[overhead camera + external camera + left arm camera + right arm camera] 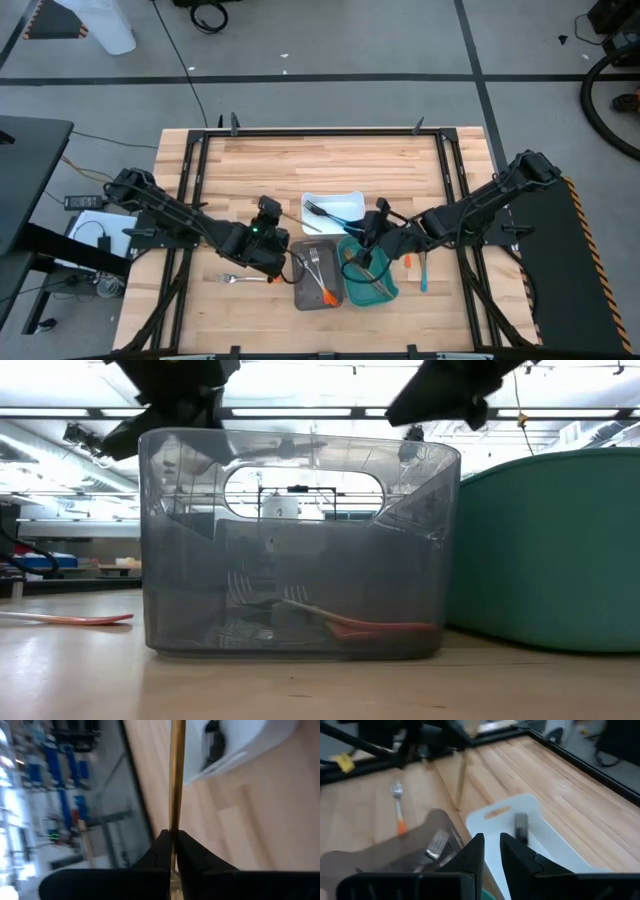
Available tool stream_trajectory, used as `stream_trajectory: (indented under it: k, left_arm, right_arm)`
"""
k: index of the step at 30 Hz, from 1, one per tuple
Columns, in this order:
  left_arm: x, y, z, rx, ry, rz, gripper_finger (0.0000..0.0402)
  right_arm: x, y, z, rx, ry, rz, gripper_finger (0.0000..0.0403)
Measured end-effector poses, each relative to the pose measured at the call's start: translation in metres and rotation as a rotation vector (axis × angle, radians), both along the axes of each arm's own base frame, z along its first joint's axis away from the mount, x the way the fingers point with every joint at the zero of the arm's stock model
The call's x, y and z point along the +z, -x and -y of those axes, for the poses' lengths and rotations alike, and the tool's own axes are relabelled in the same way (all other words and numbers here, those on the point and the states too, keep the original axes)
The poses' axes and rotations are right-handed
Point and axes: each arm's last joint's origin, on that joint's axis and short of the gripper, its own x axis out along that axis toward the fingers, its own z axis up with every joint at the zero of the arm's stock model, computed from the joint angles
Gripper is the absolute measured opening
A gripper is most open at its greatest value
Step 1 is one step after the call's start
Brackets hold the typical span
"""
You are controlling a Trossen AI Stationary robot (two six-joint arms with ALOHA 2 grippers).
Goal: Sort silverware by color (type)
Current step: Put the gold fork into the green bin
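My left gripper (278,226) (173,832) hangs left of the white tray (350,200), shut on a thin gold-bronze piece of silverware (176,780) (461,780). My right gripper (373,233) (491,840) hovers over the near edge of the white tray, beside the teal tray (385,290). Its fingers stand a little apart with nothing between them. The grey tray (303,290) (300,540) holds forks, one with an orange handle (327,291). An orange-handled fork (245,278) (398,815) lies flat on the table. My left gripper pinches the gold-bronze piece's slim shaft (174,822) between its two fingers. The shaft runs along the fingers and sticks out past their tips, slanting down toward the table by the white tray's corner. Whether its free end (458,806) touches the wood I cannot tell.
Dark utensils (322,212) (521,827) lie in the white tray. A blue piece (424,272) and an orange one (412,262) lie right of the teal tray (550,550). A black frame (320,131) rims the table. Bare wood spans the far half.
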Motion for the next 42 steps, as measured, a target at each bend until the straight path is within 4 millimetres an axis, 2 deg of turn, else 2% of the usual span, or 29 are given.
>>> stream_trajectory:
  k: [6,14,28,42]
  left_arm:
    - [0.004,-0.009,-0.001,-0.06,-0.085,-0.018,0.0018]
    - [0.009,-0.021,-0.003,-0.135,-0.161,-0.041,0.0018]
    - [0.03,-0.049,-0.003,-0.304,-0.291,-0.008,0.0017]
    - [0.041,-0.059,-0.004,-0.399,-0.39,-0.018,0.0018]
  right_arm:
    - [0.011,-0.016,0.019,0.105,-0.153,0.033,0.0074]
    - [0.018,-0.025,0.038,0.15,-0.217,0.105,0.0079]
    - [0.024,-0.032,0.054,0.23,-0.375,0.165,0.0153]
    - [0.024,-0.034,0.065,0.216,-0.421,0.169,0.0125]
